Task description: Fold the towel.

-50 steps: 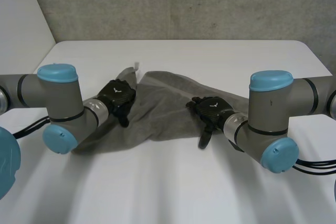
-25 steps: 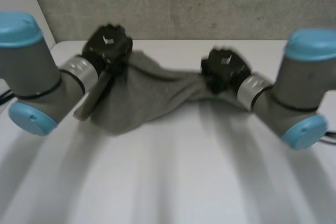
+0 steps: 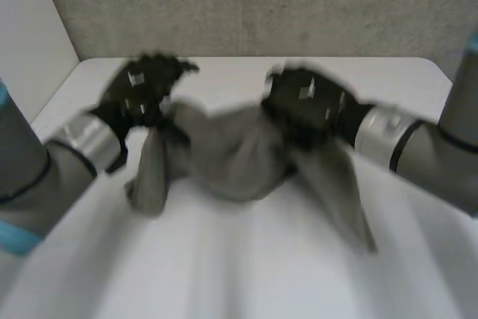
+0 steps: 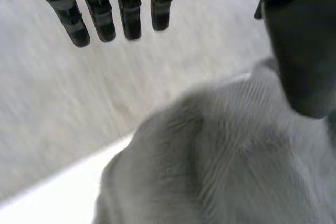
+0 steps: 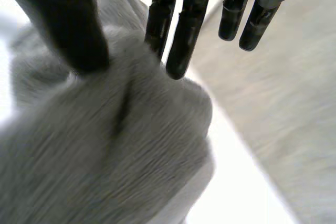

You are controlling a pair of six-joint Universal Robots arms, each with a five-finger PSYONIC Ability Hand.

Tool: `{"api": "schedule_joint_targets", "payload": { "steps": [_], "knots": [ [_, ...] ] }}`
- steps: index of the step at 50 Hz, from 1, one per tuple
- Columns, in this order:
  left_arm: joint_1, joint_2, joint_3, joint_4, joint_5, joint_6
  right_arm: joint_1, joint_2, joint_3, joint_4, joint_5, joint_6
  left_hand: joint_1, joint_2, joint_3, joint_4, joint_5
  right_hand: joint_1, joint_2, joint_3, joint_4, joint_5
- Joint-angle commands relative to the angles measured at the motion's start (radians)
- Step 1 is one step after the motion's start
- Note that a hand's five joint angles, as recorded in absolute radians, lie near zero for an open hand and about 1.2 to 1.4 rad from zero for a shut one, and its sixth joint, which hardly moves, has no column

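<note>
Hanging in a bunch between the two hands, the grey towel (image 3: 228,158) is held up over the far half of the white table (image 3: 239,274). Its middle sags low, and I cannot tell whether it brushes the tabletop. A loose tail drops from each end, the longer one on the right.

The left hand (image 3: 142,91) has the left end. Its thumb (image 4: 299,51) bears down on the towel, while its fingers (image 4: 102,19) stretch straight and clear of it. The right hand (image 3: 306,102) has the other end, nipping a fold between its thumb and two fingertips (image 5: 181,51); its other fingers are straight, off the towel. The hands are near each other, with a grey wall (image 3: 261,5) behind them.
</note>
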Motion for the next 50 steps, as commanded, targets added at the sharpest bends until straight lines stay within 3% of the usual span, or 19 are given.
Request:
{"api": "schedule_joint_targets", "payload": {
  "steps": [1, 4, 10, 16, 19, 27, 32, 37, 46, 48, 50],
  "knots": [
    [0.044, -0.038, -0.132, -0.090, 0.094, 0.158, -0.026, 0.077, -0.042, 0.265, 0.007, -0.176, -0.118, -0.089, -0.049, -0.055, -0.076, -0.826, -0.883, -0.023, -0.058, -0.707],
    [0.054, -0.029, -0.117, -0.119, 0.090, 0.234, -0.060, 0.060, -0.061, 0.234, 0.000, 0.003, -0.118, -0.089, -0.049, -0.055, -0.076, -0.826, -0.883, -0.023, -0.058, -0.707],
    [0.049, -0.018, -0.014, -0.127, 0.088, 0.272, -0.120, -0.042, 0.028, 0.106, 0.022, 0.345, -0.118, -0.089, -0.049, -0.055, -0.076, -0.826, -0.883, -0.023, -0.058, -0.707],
    [0.035, -0.038, 0.092, -0.122, 0.088, 0.280, -0.146, -0.081, 0.215, -0.035, 0.075, 0.527, -0.100, -0.071, -0.049, -0.055, -0.058, -0.826, -0.883, -0.023, -0.058, -0.707],
    [0.018, -0.098, 0.184, -0.141, 0.094, 0.282, -0.150, -0.090, 0.264, -0.071, 0.087, 0.550, -0.047, -0.019, -0.049, -0.055, -0.005, -0.826, -0.883, -0.023, -0.058, -0.707],
    [-0.017, -0.305, 0.443, -0.377, 0.143, 0.303, -0.150, -0.110, 0.536, -0.250, 0.150, 0.587, -0.027, 0.002, -0.049, -0.055, 0.015, -0.797, -0.854, -0.023, -0.058, -0.707],
    [-0.017, -0.444, 0.547, -0.492, 0.179, 0.448, -0.146, -0.122, 0.612, -0.323, 0.225, 0.575, -0.027, 0.002, -0.049, -0.055, 0.015, -0.785, -0.842, -0.023, -0.058, -0.707],
    [-0.017, -0.517, 0.587, -0.506, 0.174, 0.527, -0.138, -0.122, 0.652, -0.362, 0.242, 0.553, -0.027, 0.002, -0.049, -0.055, 0.015, -0.692, -0.749, -0.023, -0.058, -0.707],
    [-0.005, -0.586, 0.610, -0.511, 0.162, 0.544, -0.138, -0.102, 0.671, -0.382, 0.246, 0.489, 0.073, 0.101, -0.049, -0.055, 0.115, -0.645, -0.701, -0.023, -0.058, -0.700],
    [-0.003, -0.590, 0.607, -0.517, 0.162, 0.549, -0.138, -0.095, 0.669, -0.382, 0.245, 0.473, 0.123, 0.151, -0.049, -0.055, 0.165, -0.586, -0.643, -0.023, -0.058, -0.641],
    [-0.003, -0.595, 0.606, -0.523, 0.162, 0.555, -0.138, -0.069, 0.660, -0.386, 0.243, 0.435, 0.229, 0.257, -0.049, -0.055, 0.271, -0.297, -0.354, -0.023, -0.058, -0.352]
  ]
}}
